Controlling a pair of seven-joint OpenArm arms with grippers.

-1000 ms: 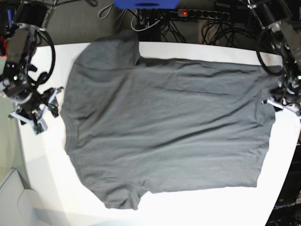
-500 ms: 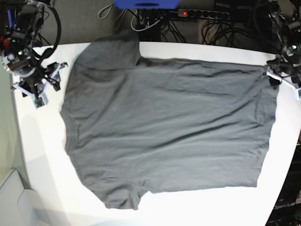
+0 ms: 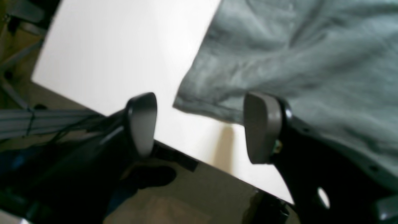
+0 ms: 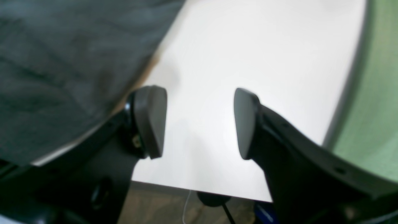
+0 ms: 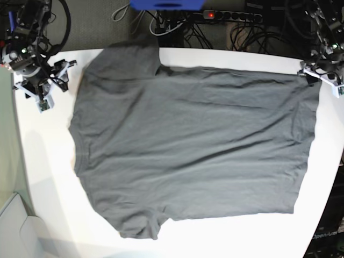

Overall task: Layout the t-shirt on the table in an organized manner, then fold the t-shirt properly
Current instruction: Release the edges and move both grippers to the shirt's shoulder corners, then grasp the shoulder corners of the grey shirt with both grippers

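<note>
From my seat the t-shirt lies spread nearly flat across the middle of the table, collar toward three o'clock and hem toward nine — laid out, I judge, ready for folding. Nearer me, at four o'clock, my right gripper hangs spread wide and empty beside the shoulder. At eight o'clock my left gripper gapes wide, holding nothing, over the hem corner — placed, I'd guess, to pinch it.
</note>
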